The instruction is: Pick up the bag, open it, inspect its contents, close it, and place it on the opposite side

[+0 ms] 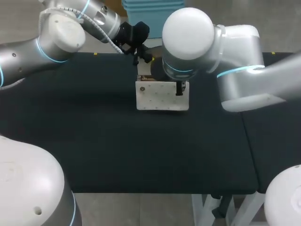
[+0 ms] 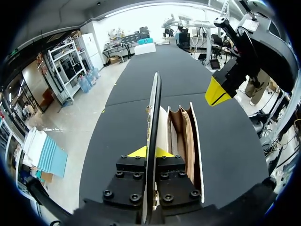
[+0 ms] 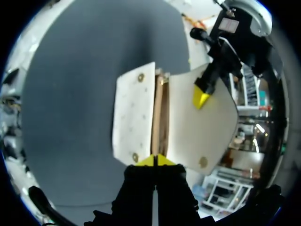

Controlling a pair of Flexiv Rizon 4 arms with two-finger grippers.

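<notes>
two robot grippers at an open white bag (image 1: 162, 96) standing near the middle of a black table (image 1: 94, 141).
the left gripper (image 2: 150, 152) has its yellow-tipped fingers pressed narrowly together on the bag's flap (image 3: 207, 127), one on each side, holding the flap up and away from the mouth. brown inner compartments (image 3: 160, 113) show between the flap and the white front panel (image 3: 134, 117), which carries two round snaps. the right gripper (image 3: 154, 161) sits at one end of the bag's mouth with its fingertips closed tip to tip and no gap between them. whether they touch or pinch the bag there cannot be told.
</notes>
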